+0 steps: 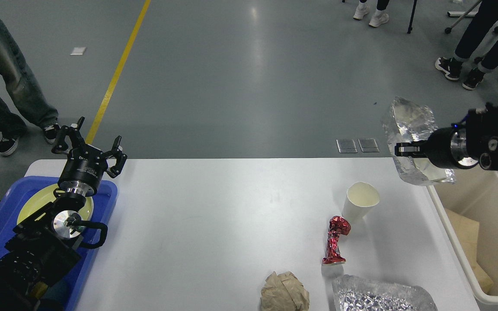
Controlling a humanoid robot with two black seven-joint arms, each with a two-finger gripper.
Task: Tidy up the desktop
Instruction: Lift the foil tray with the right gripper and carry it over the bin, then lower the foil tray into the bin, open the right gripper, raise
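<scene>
The white desktop (214,216) fills the lower half of the head view. On its right part stand a white paper cup (360,201) and a crumpled red foil piece (334,239). A brown paper ball (284,293) and a silver foil bag (381,296) lie at the front edge. My right gripper (400,150) is raised above the table's far right corner, shut on a crumpled silver foil bag (411,129). My left gripper (88,140) stands open and empty above the blue tray's far end.
A blue tray (102,203) with a yellow-green plate (37,198) sits on the table's left end. A beige bin (469,263) stands at the right edge, with cardboard inside. People's legs stand on the grey floor beyond the table.
</scene>
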